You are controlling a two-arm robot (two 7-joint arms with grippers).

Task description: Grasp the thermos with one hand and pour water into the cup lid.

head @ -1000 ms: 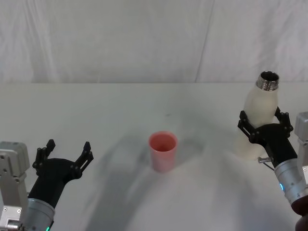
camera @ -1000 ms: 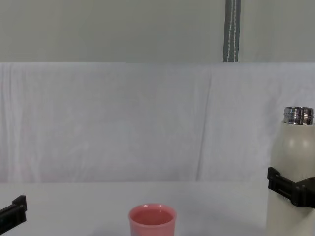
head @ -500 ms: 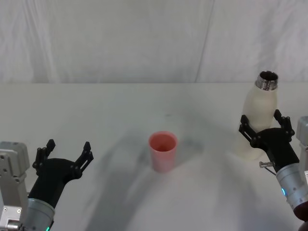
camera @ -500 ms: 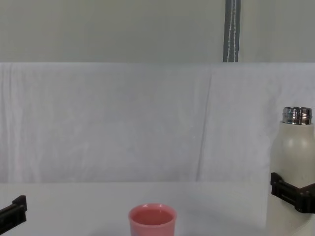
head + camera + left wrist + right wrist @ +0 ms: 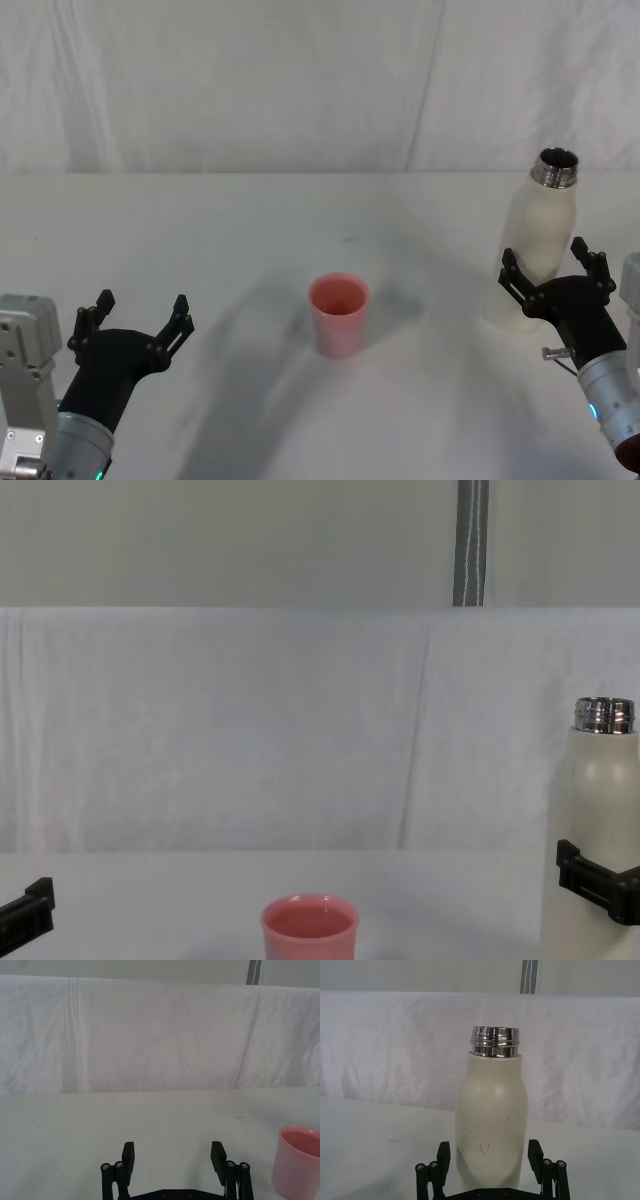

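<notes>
One thermos (image 5: pixel 536 250) stands upright at the right edge of the head view, cap off, steel neck open; one cup lid (image 5: pixel 339 314) sits at lower centre, well apart from it. We read the thermos as rigid, smooth-walled and probably heavy if full, so likely to slip under a light pinch. The cup lid looks light and thin plastic, easy to knock over with a stray stream or a bump. Best hold, in our view: mid-body just below the shoulder, where the wall is straight, never the threaded neck. Our right gripper (image 5: pixel 554 281) at the lower right has its fingers spread on either side of the lower body; in the right wrist view there's a gap on each side, so it's released, not clamping. Our left gripper (image 5: pixel 133 324) is parked at the lower left, fingers spread, holding nothing. Both stand on one white table (image 5: pixel 250 230).
</notes>
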